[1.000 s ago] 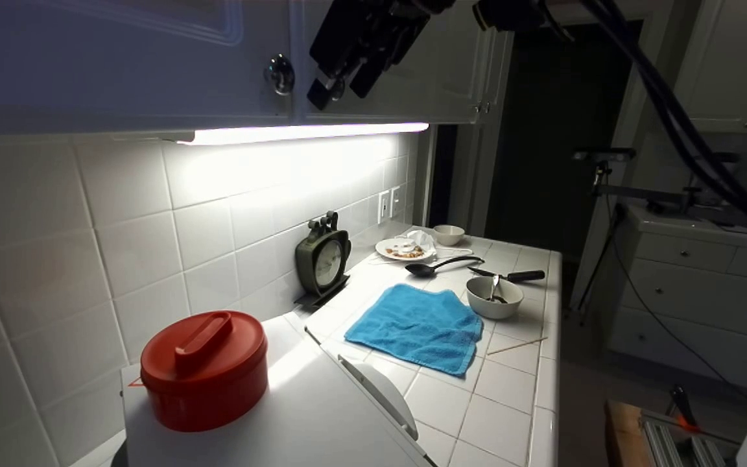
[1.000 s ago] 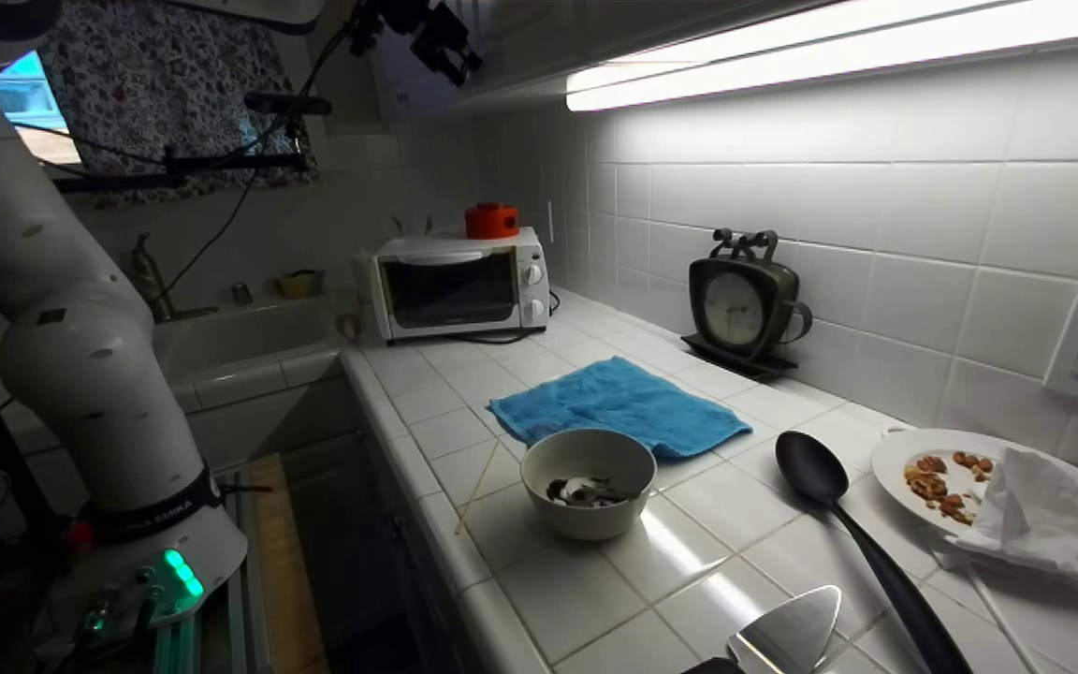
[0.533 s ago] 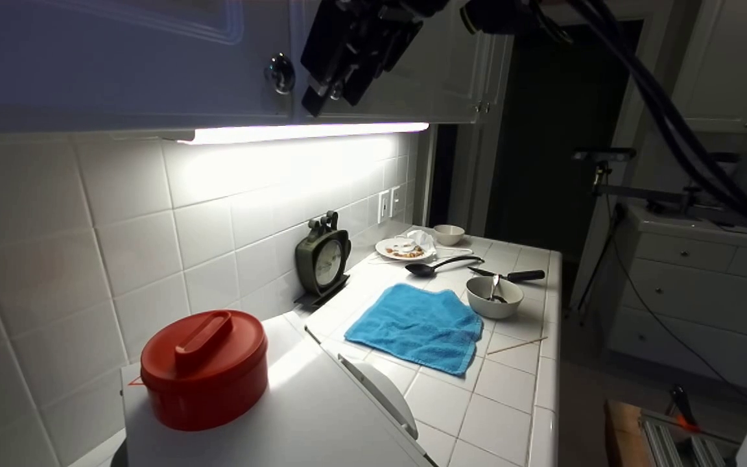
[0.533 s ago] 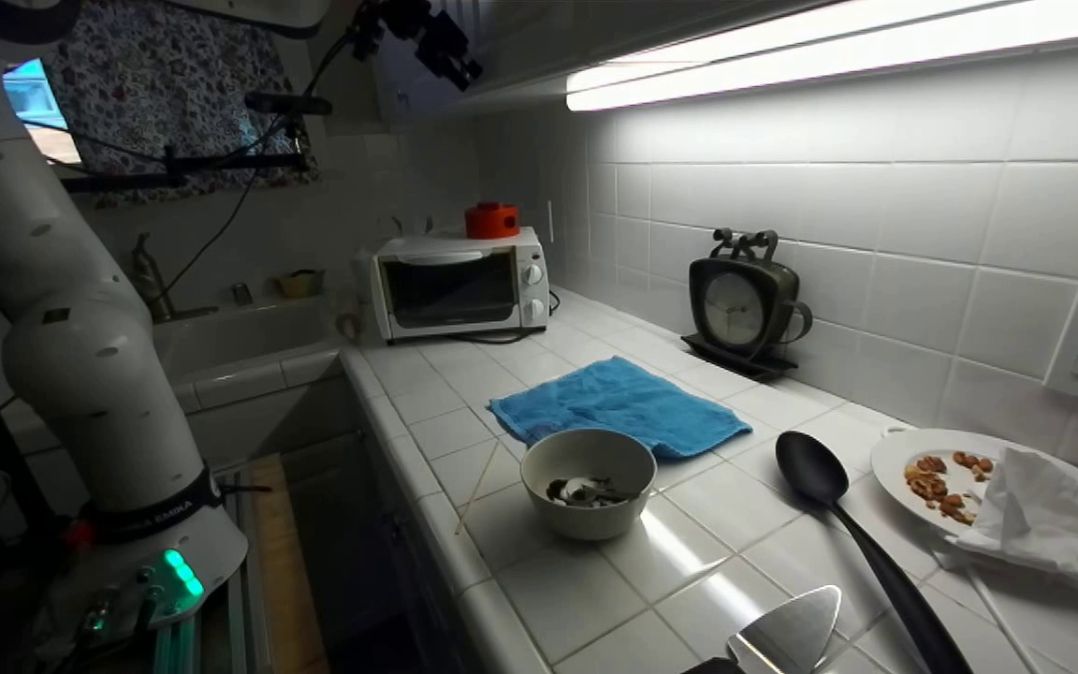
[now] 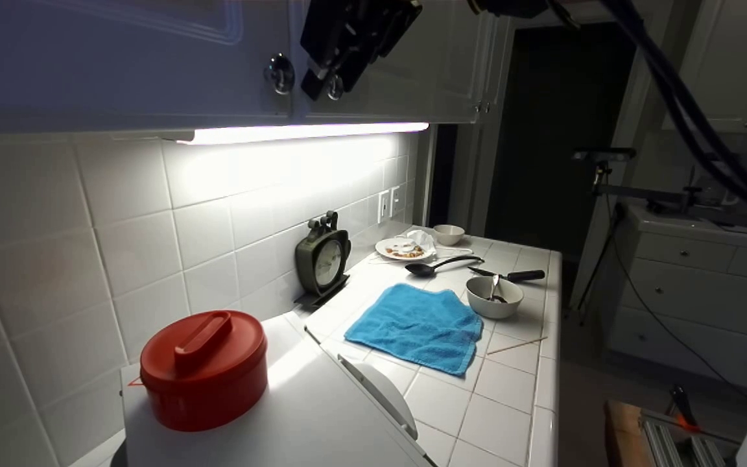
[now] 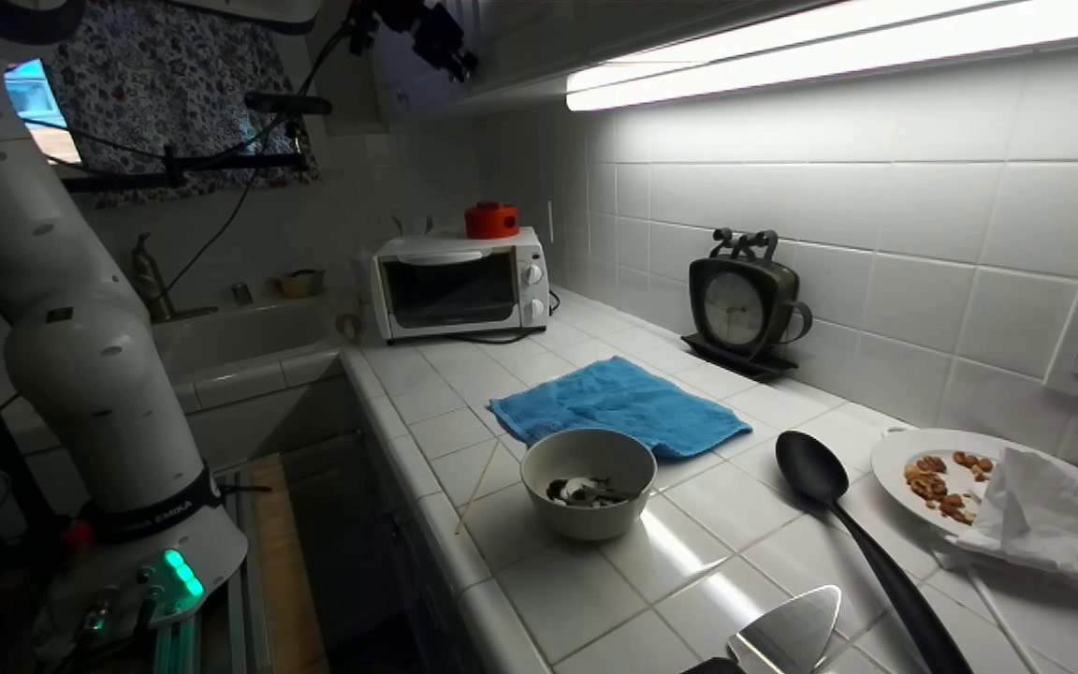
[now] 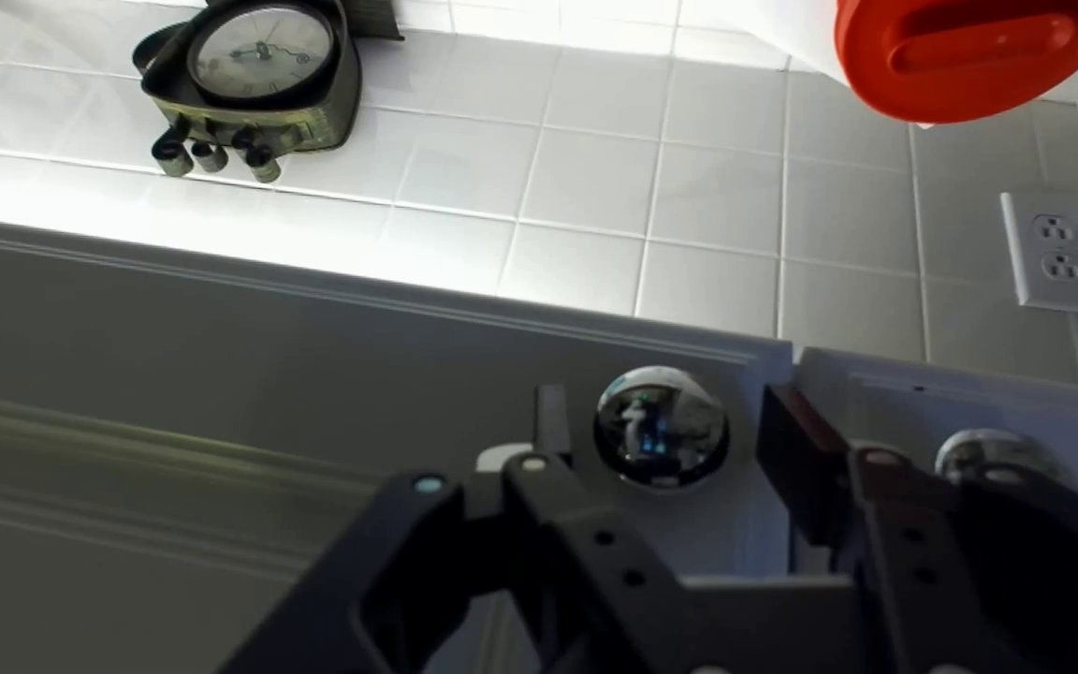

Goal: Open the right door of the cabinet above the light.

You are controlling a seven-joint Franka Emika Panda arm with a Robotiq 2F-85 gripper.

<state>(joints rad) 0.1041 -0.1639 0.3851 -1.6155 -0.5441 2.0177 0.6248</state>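
The right door (image 5: 425, 71) of the pale cabinet (image 5: 120, 71) is shut, above the glowing light (image 5: 308, 133); the light also shows in an exterior view (image 6: 838, 56). Its round metal knob (image 5: 334, 88) is near its lower left corner. In the upside-down wrist view, the right door (image 7: 314, 346) fills the left and its knob (image 7: 661, 426) sits between my fingers. My gripper (image 7: 675, 445) is open, one finger on each side of the knob, with gaps visible on both sides. The gripper also shows in both exterior views (image 5: 330, 81) (image 6: 464, 67).
The twin door's knob (image 5: 279, 74) is close beside my gripper; it shows too in the wrist view (image 7: 997, 454). Below are a red lidded container (image 5: 205, 370) on a toaster oven (image 6: 455, 285), a clock-like scale (image 6: 740, 300), a blue cloth (image 6: 614, 407) and a bowl (image 6: 589, 487).
My gripper has shifted slightly left in an exterior view, dipped, then risen a little, so the knob now shows clearly by its fingertips. The door has not moved.
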